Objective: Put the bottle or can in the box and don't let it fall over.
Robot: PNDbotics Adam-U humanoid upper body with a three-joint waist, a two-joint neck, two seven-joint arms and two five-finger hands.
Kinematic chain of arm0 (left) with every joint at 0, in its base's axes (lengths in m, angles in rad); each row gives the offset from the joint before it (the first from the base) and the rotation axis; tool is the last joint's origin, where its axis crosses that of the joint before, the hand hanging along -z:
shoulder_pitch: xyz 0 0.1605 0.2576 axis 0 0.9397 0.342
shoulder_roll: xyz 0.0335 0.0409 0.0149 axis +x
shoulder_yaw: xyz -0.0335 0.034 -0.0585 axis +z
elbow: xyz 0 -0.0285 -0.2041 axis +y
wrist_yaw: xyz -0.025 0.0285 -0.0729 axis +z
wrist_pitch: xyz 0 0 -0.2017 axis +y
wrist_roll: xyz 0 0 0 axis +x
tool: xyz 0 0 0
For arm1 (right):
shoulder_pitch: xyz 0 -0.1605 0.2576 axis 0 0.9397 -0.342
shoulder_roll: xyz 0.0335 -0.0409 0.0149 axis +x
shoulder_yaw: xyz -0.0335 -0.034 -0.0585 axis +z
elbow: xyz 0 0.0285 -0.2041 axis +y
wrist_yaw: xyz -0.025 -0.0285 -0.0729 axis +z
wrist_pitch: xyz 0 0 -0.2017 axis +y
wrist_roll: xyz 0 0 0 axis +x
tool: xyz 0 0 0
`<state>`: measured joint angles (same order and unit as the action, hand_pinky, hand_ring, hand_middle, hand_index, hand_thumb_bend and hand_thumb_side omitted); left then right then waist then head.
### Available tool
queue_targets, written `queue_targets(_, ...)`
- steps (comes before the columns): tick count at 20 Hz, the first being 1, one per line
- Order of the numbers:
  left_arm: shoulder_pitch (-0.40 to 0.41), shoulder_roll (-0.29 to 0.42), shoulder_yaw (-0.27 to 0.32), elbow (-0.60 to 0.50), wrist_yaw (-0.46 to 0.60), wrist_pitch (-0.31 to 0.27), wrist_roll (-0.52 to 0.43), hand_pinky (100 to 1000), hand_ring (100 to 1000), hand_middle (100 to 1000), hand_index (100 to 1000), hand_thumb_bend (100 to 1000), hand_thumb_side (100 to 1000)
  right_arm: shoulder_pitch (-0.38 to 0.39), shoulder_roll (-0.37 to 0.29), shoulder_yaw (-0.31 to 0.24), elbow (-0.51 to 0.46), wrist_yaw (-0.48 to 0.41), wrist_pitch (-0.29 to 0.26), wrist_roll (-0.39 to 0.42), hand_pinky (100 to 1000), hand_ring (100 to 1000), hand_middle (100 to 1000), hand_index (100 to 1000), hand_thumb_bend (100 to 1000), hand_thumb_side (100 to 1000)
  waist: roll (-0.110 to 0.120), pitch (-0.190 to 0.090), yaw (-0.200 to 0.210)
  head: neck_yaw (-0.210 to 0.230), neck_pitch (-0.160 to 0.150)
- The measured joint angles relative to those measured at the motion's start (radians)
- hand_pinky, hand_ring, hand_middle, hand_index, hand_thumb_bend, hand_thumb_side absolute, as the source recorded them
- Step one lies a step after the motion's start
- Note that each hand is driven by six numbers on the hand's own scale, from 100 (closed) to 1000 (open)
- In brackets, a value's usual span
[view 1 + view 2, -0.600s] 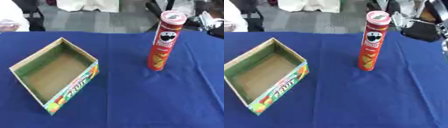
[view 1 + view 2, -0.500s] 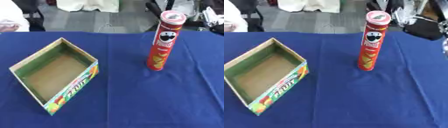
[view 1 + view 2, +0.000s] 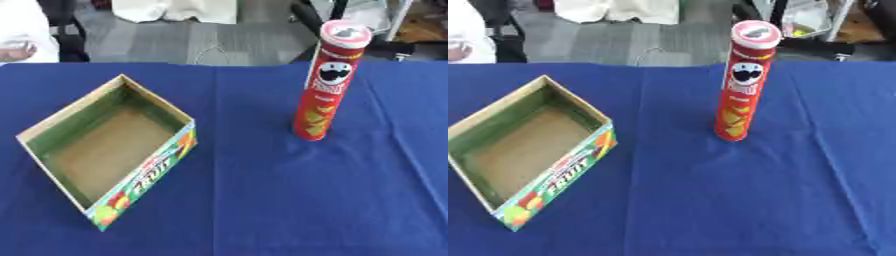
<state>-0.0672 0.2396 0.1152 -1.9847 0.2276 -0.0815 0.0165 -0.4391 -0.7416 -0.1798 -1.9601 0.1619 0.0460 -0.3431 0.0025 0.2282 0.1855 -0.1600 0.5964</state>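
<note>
Left eye view: can (image 3: pixel 328 82) upright near table (image 3: pixel 262 210) far edge, right of centre; empty box (image 3: pixel 105 150) well apart at left edge. Neither of our hands shows, so grip unknown. Risk: tall narrow can tips if we knock it high.

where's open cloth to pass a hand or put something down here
Bare blue cloth runs between the box and the red can, plus everything near of the can and to its right. The box fills the left side; nothing is crowded.
</note>
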Motion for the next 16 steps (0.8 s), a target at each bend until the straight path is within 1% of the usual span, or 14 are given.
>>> queue_targets(1, 0.000, -0.002, 0.000, 0.000, 0.000, 0.000, 0.000, 504, 766, 704, 751, 219, 837, 0.000, 0.000, 0.003, 0.000, 0.000, -0.006, 0.009, 829, 780, 741, 892, 100, 617, 0.000, 0.000, 0.000, 0.000, 0.000)
queue_targets(2, 0.000, -0.003, 0.000, 0.000, -0.001, 0.000, 0.000, 504, 766, 704, 751, 219, 837, 0.000, -0.001, 0.006, -0.001, 0.005, -0.014, 0.027, 831, 797, 762, 901, 100, 655, 0.000, 0.000, 0.000, -0.001, 0.000)
queue_targets(4, 0.000, -0.003, 0.000, 0.000, -0.002, 0.001, -0.001, 504, 765, 704, 751, 220, 838, 0.000, -0.002, 0.014, -0.004, 0.035, -0.035, 0.083, 837, 823, 795, 922, 100, 700, 0.000, 0.001, 0.000, -0.002, -0.002)
queue_targets(5, 0.000, -0.003, 0.000, 0.000, -0.003, 0.002, -0.002, 504, 765, 704, 751, 220, 839, -0.001, -0.002, 0.018, -0.005, 0.059, -0.047, 0.121, 843, 840, 815, 931, 100, 754, -0.001, 0.001, 0.000, -0.004, -0.002)
queue_targets(6, 0.000, -0.003, 0.000, 0.000, -0.004, 0.002, -0.002, 504, 765, 704, 751, 220, 839, -0.001, -0.002, 0.023, -0.007, 0.085, -0.057, 0.161, 845, 849, 826, 939, 100, 789, -0.001, 0.001, 0.000, -0.006, -0.002)
queue_targets(8, 0.000, -0.003, 0.000, 0.000, -0.005, 0.004, -0.004, 504, 765, 704, 751, 220, 837, -0.010, -0.003, 0.034, -0.009, 0.140, -0.076, 0.241, 853, 879, 856, 951, 100, 905, -0.002, 0.001, 0.000, -0.009, -0.003)
queue_targets(9, 0.000, -0.003, 0.000, 0.000, -0.005, 0.004, -0.004, 503, 765, 703, 751, 220, 837, -0.015, -0.003, 0.042, -0.009, 0.166, -0.084, 0.279, 855, 884, 861, 949, 100, 931, -0.003, 0.001, 0.000, -0.010, -0.003)
queue_targets(10, 0.000, -0.003, 0.000, 0.000, -0.005, 0.004, -0.004, 503, 765, 703, 751, 220, 836, -0.023, -0.003, 0.050, -0.009, 0.191, -0.090, 0.315, 857, 893, 868, 946, 100, 954, -0.003, 0.001, 0.000, -0.011, -0.003)
queue_targets(12, -0.002, -0.003, 0.000, 0.000, -0.005, 0.005, -0.005, 503, 766, 703, 751, 220, 835, -0.041, -0.003, 0.067, -0.002, 0.233, -0.101, 0.375, 858, 896, 871, 944, 100, 971, -0.003, 0.001, 0.000, -0.012, -0.003)
queue_targets(16, -0.003, -0.004, 0.000, 0.000, -0.005, 0.007, -0.007, 503, 766, 703, 751, 220, 837, -0.086, -0.001, 0.098, 0.034, 0.285, -0.119, 0.450, 868, 907, 883, 943, 100, 1000, -0.002, 0.001, 0.003, -0.018, -0.003)
